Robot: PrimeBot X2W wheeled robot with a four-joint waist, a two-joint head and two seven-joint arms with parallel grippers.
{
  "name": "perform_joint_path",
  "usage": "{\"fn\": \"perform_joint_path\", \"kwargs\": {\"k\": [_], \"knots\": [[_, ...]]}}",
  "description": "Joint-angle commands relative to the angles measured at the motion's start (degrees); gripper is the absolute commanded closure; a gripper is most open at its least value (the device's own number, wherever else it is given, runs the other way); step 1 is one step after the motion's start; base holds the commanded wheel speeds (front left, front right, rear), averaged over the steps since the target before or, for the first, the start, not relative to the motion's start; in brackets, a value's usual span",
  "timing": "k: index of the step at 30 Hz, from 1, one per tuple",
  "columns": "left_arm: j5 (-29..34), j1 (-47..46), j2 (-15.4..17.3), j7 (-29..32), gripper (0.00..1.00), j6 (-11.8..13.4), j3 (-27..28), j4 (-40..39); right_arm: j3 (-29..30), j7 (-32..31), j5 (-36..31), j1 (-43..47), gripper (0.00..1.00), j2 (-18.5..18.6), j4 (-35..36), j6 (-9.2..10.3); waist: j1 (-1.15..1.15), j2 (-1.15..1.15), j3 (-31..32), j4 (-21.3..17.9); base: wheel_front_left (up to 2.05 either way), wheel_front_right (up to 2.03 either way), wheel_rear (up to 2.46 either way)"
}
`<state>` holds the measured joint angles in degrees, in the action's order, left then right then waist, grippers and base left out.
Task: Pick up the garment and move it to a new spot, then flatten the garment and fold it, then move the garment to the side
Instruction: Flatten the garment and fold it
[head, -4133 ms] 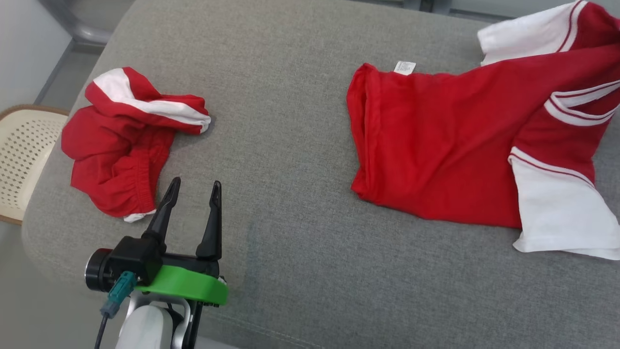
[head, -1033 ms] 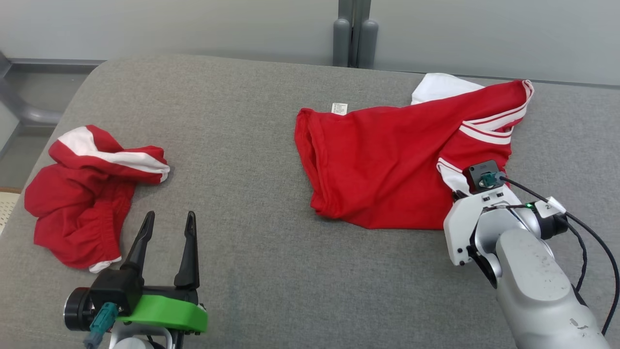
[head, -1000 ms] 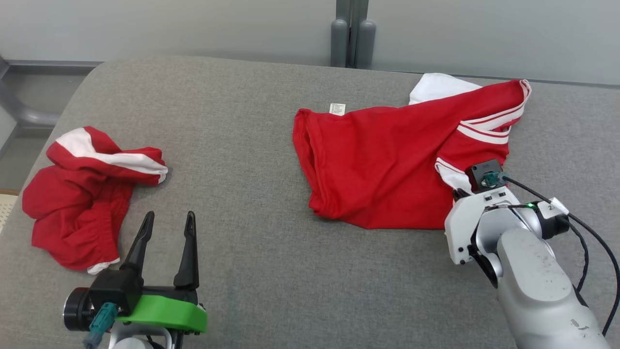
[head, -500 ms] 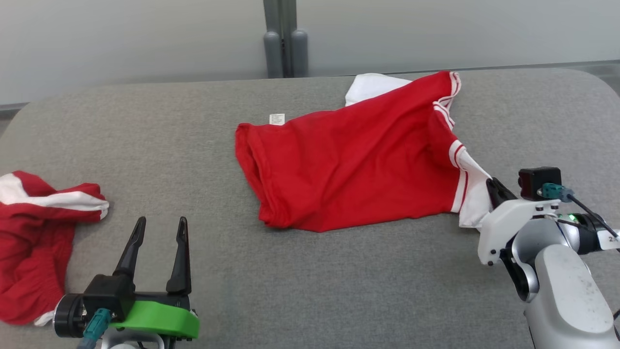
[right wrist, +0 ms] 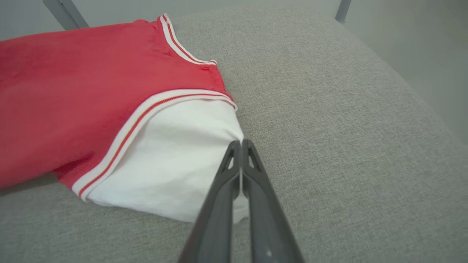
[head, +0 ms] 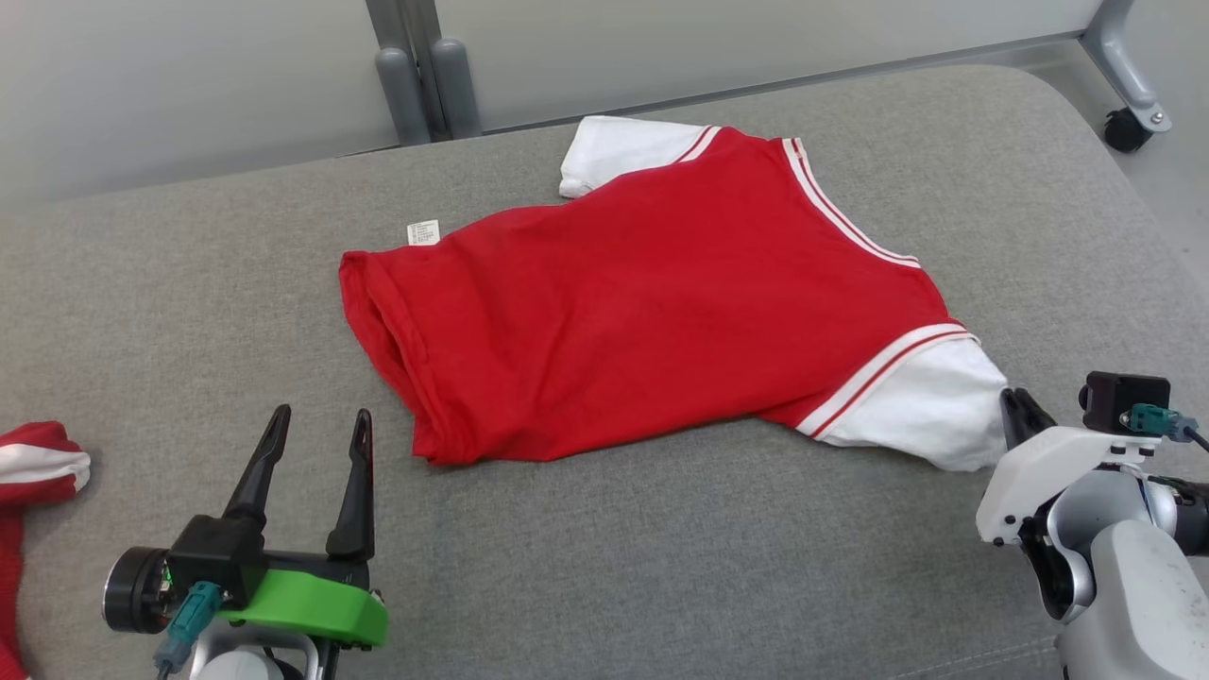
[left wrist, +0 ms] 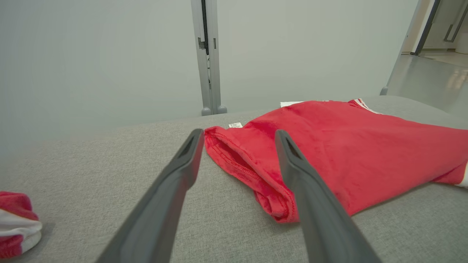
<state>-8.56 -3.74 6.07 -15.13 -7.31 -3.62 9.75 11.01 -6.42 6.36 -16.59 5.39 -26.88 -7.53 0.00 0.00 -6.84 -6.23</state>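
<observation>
A red shirt with white sleeves (head: 642, 302) lies spread across the grey cushion (head: 661, 567), its hem toward the left and a small white label at its upper left corner. My right gripper (head: 1013, 404) is shut on the edge of the shirt's near white sleeve (right wrist: 175, 160), whose cloth is pinched between the fingers (right wrist: 239, 146). My left gripper (head: 316, 425) is open above bare cushion, just left of the shirt's hem (left wrist: 256, 175), touching nothing (left wrist: 237, 135).
A second crumpled red and white garment (head: 33, 472) lies at the cushion's left edge (left wrist: 16, 223). Grey poles (head: 425, 76) stand behind the cushion against a pale wall. A castor wheel (head: 1126, 127) sits on the floor at far right.
The head camera has swung right, shifting everything left in view. My right gripper has pulled the white sleeve outward to the right, and the shirt now lies flatter and wider. The left gripper stays open.
</observation>
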Motion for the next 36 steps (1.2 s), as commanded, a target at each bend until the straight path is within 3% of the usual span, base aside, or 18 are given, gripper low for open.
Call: {"fn": "perform_joint_path", "kwargs": {"k": [1, 7, 14, 20, 32, 36], "knots": [[-0.53, -0.79, 0.48, -0.02, 0.00, -0.21, -0.11, 0.24, 0.34, 0.42, -0.44, -0.56, 0.00, 0.22, -0.81, 0.07, 0.00, 0.00, -0.30, -0.29, 0.00, 0.00, 0.00], [-0.57, -0.82, 0.78, -0.02, 0.00, -0.24, -1.14, 0.93, 1.08, 4.12, -1.41, 0.41, 0.00, 0.26, 0.28, 0.07, 0.00, 0.00, 0.79, 0.75, 0.00, 0.00, 0.00], [-0.50, 0.29, 0.27, -0.02, 0.00, -0.24, -1.33, 0.82, -2.79, 12.27, 0.79, 5.38, 0.00, -1.11, 8.28, 0.07, 0.00, 0.00, 2.36, 2.14, 0.00, 0.00, 0.00], [-0.44, -0.10, 0.01, -0.01, 0.00, -0.25, -2.36, 1.69, -5.37, 19.83, 0.35, 8.25, 0.00, -1.35, 10.89, 0.08, 0.00, 0.00, 2.42, 2.21, 0.00, 0.00, 0.00], [-4.73, -5.75, -0.58, 7.89, 0.00, -0.21, -11.56, 5.66, -6.98, 21.57, -0.36, 6.66, 0.00, -1.99, 9.14, 0.08, 0.00, 0.00, 0.58, -0.02, 0.00, 0.00, 0.00], [-5.05, -7.94, -0.78, 12.18, 0.00, 2.13, -10.71, 10.48, -7.76, 21.67, 0.16, 5.65, 0.00, -2.09, 8.42, 0.08, 0.00, 0.00, -0.12, -1.62, 0.00, 0.00, 0.00]]}}
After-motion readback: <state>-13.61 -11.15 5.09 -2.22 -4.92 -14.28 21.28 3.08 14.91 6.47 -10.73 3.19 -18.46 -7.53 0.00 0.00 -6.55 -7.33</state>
